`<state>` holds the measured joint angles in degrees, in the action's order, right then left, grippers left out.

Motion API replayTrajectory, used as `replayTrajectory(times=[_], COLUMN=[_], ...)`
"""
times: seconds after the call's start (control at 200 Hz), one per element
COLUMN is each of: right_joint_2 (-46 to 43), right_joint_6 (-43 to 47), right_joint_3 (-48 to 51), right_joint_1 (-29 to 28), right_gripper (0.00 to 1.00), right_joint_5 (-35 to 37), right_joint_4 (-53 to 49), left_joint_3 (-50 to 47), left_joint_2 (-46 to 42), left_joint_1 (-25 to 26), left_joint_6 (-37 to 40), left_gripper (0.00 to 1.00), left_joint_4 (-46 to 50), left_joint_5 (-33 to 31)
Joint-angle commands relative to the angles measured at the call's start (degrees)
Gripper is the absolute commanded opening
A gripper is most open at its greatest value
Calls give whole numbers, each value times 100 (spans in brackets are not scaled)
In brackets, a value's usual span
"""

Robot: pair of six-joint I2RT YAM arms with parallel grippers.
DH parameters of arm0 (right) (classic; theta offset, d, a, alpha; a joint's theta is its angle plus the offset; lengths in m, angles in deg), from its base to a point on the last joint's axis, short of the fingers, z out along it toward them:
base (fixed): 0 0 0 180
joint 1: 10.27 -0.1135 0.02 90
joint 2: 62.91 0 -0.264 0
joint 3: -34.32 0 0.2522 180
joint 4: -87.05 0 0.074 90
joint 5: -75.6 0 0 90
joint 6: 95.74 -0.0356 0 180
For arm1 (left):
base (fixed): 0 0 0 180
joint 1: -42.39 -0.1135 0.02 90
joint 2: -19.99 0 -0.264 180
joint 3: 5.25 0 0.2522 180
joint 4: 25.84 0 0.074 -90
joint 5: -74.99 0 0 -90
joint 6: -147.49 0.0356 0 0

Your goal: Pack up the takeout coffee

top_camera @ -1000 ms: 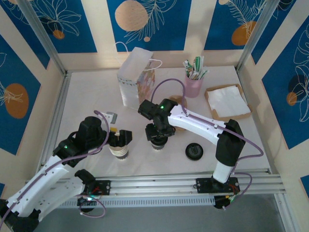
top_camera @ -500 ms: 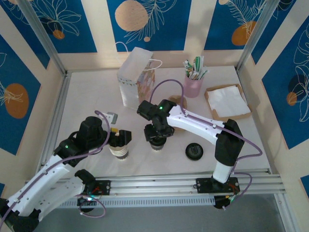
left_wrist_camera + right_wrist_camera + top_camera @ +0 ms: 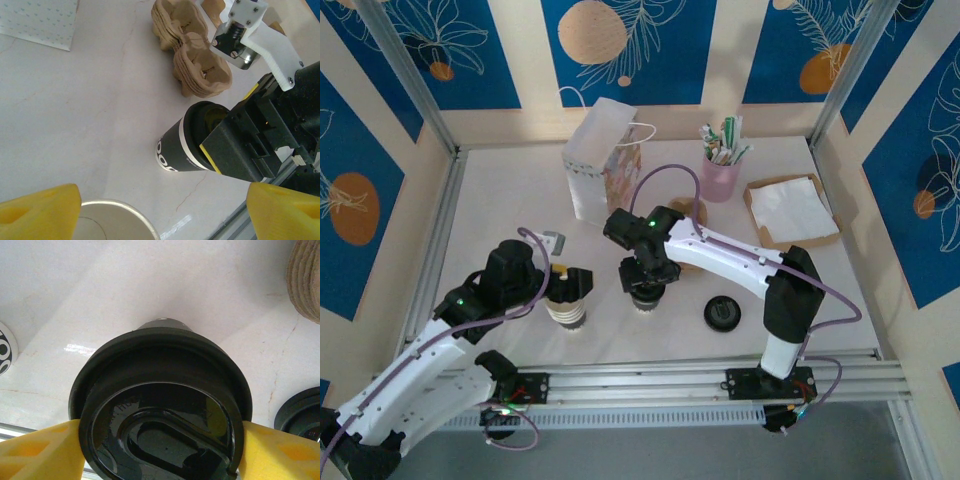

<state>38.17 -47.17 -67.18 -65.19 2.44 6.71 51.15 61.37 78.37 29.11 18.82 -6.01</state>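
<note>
Looking over a white marbled tabletop [image 3: 500, 220], fenced by metal rails and backed by blue-and-cream patterned walls [image 3: 400, 60]. Finding the coffee cup [image 3: 176, 147] standing upright near the middle, toward the near side. Showing a dark band with white marks at its foot, a thin cream strip above, and on top a round black lid [image 3: 160, 390] with a raised rim and a sunken oval centre. Straddling that lid with the right claw [image 3: 160, 446], yellow fingers [image 3: 35, 452] open at opposite sides of the rim. Hanging the left claw [image 3: 567, 284] spread wide over a stack of cups [image 3: 567, 313], one finger at the stack's rim and the other standing off from it. Noting the stack standing just left of the coffee cup, apart from it, and a spare lid [image 3: 722, 313] lying near on the right, also apart. Crowding the far side with brown cup carriers [image 3: 192, 55] just behind the right arm, a paper bag [image 3: 603, 165], a pink holder [image 3: 721, 178] of sticks and a tray [image 3: 790, 212] of napkins. Leaving bare surface along the left side, in front of the bag, and in a narrow strip between the cups and the near rail [image 3: 720, 372].
</note>
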Motion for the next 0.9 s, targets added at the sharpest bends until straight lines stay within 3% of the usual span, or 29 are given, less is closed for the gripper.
replayTrajectory(times=[0.0, 0.5, 0.895], right_joint_2=[416, 841, 984], right_joint_6=[-100, -232, -260], right_joint_3=[301, 493, 1042], right_joint_1=[-50, -214, -252], right_gripper=[73, 74, 74], right_joint_5=[12, 179, -116], right_joint_4=[-215, -373, 84], left_joint_3=[-53, -53, -35], left_joint_2=[-34, -43, -43], left_joint_1=[-70, -61, -67], left_joint_6=[18, 6, 9], left_gripper=[86, 86, 86], left_joint_4=[-117, -109, -99], left_joint_5=[70, 67, 76])
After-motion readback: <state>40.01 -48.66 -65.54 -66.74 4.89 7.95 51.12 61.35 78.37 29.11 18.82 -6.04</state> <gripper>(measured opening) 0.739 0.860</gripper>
